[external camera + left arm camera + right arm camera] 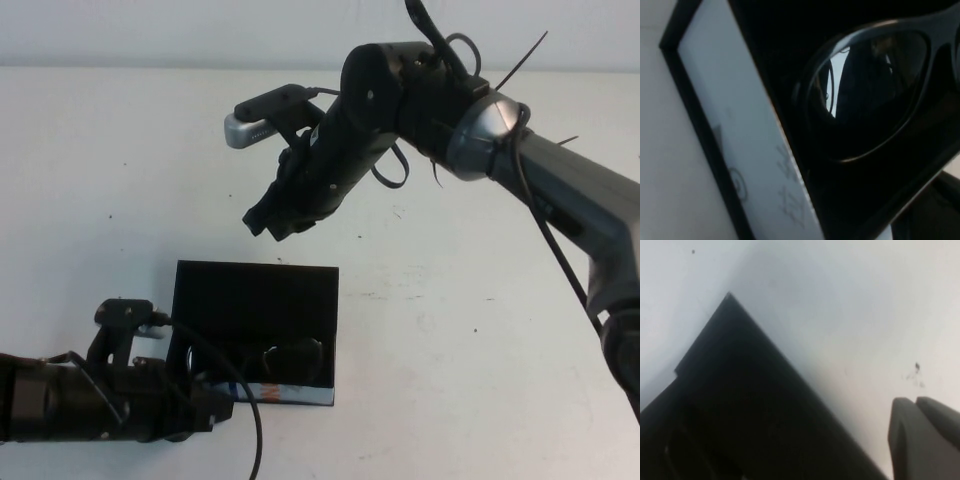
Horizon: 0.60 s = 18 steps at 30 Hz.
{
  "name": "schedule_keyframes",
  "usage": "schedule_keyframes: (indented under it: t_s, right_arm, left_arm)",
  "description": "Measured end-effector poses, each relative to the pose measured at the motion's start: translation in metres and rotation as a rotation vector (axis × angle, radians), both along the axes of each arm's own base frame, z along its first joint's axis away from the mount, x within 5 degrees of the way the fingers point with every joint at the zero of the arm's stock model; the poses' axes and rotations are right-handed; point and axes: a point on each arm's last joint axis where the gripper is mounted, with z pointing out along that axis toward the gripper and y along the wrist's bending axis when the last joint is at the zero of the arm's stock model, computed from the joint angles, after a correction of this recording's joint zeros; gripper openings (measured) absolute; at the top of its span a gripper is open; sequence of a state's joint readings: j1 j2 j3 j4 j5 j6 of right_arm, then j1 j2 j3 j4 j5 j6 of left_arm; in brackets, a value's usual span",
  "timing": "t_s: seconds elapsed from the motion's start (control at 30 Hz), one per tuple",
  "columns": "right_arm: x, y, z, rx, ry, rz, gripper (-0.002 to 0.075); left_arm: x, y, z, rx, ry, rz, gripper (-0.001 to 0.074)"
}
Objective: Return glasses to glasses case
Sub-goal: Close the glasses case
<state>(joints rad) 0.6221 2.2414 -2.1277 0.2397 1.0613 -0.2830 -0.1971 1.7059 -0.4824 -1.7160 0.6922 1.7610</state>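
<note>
White table (470,330) filling the high view, bare around the case. On it, toward the robot's left and near its edge, the glasses case (255,330) lying open: matte black lid flat on the table on the far side, black-lined tray nearer the robot, a strip of light printed side showing along the near edge. Inside the tray, the glasses (293,357), dark frame barely separable from the black lining from above, only the lens glints giving them away. Raised above the table just beyond the lid's far edge, the right gripper (268,222), pointing down, touching nothing; fingers pressed together, holding nothing. Low at the case's near left corner, the left gripper (205,405), close against the printed side; whether open or closed cannot be told in any view. Left wrist view supplying what the overhead lacks: thick dark frame of the glasses (875,95) around one reflective lens, resting against the black lining, plus the case's (740,150) pale side with faint grey marks. Right wrist view giving only the black lid's corner (745,405) on the white surface and two grey fingertips (922,440) side by side, touching.
</note>
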Motion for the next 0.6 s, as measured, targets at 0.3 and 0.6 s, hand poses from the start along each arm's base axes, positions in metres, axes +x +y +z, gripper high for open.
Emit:
schedule_keyframes:
  t_s: [0.3,0.6]
  right_arm:
    - [0.013,0.013,-0.030,-0.023,0.076,0.028,-0.0011]
    - [0.007,0.016,-0.026,-0.004,0.145,0.057,-0.0012]
  left_arm:
    - [0.001,0.000,0.000,0.005,-0.015,-0.012,0.0000]
    - [0.001,0.000,0.000,0.005,-0.014,-0.012,0.0000]
